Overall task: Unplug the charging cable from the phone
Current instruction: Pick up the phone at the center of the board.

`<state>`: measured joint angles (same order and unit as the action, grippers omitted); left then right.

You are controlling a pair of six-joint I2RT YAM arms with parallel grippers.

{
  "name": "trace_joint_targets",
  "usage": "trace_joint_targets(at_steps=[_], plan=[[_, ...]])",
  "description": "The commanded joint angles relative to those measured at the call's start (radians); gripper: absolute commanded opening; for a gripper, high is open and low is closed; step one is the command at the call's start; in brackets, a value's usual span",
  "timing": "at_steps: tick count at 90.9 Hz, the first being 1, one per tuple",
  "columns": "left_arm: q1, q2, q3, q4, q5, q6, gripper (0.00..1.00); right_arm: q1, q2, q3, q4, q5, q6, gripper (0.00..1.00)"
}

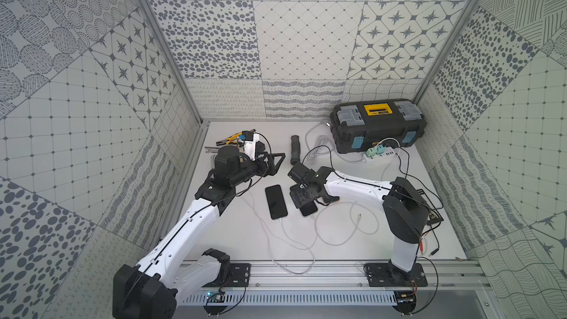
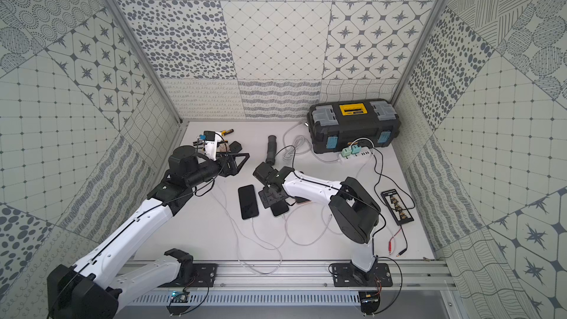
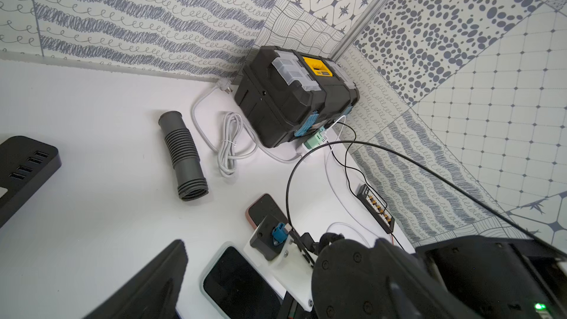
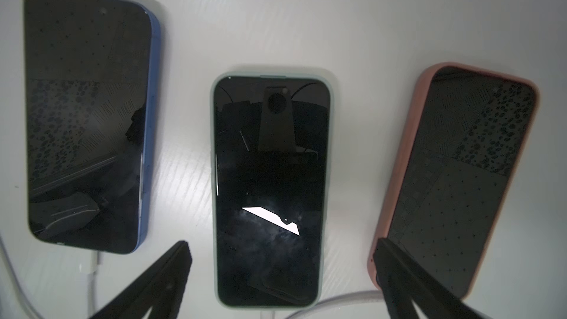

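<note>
Right wrist view: we see three dark-screened phones lying flat on the white table (image 4: 306,26). The right gripper (image 4: 282,242) stands spread wide and grips nothing. The green-cased phone (image 4: 270,191) lies between its fingers (image 4: 165,271), with the blue-edged phone (image 4: 86,118) and the pink-cased phone (image 4: 460,179) to either side. A white charging cable (image 4: 266,315) meets the green-cased phone at the end nearest the fingers. The frame edge cuts off the plug, so we cannot tell how deep it sits. A second white plug (image 4: 92,266) sits in the blue-edged phone.

In both top views the phones lie near the table's centre. The right gripper is over the middle one, and the cable leaves it toward 6 o'clock. The left gripper (image 1: 276,156) hovers at about 11 o'clock from the green-cased phone, spread wide and empty. A black toolbox (image 1: 379,124) stands between 1 and 2 o'clock.
</note>
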<state>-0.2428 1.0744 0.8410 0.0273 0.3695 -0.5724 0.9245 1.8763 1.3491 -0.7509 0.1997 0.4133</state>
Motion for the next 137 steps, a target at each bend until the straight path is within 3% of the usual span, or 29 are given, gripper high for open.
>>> trace_joint_targets(at_steps=[1, 37, 64, 98, 137], plan=[[0.014, -0.007, -0.005, 0.002, -0.024, -0.012, 0.98, 0.004, 0.031, 0.024, 0.031, 0.006, 0.018, 0.97], [0.025, 0.002, -0.008, 0.007, -0.02, -0.022, 0.98, 0.005, 0.096, 0.02, 0.069, -0.033, 0.016, 0.97], [0.028, 0.001, -0.015, 0.011, -0.02, -0.027, 0.98, 0.006, 0.124, 0.006, 0.092, -0.036, 0.015, 0.91], [0.028, -0.003, -0.016, 0.011, -0.017, -0.033, 0.98, 0.005, 0.116, -0.011, 0.112, -0.029, 0.018, 0.77], [0.03, -0.023, -0.019, 0.021, 0.016, -0.033, 0.98, -0.043, -0.047, -0.058, 0.166, -0.037, 0.004, 0.61]])
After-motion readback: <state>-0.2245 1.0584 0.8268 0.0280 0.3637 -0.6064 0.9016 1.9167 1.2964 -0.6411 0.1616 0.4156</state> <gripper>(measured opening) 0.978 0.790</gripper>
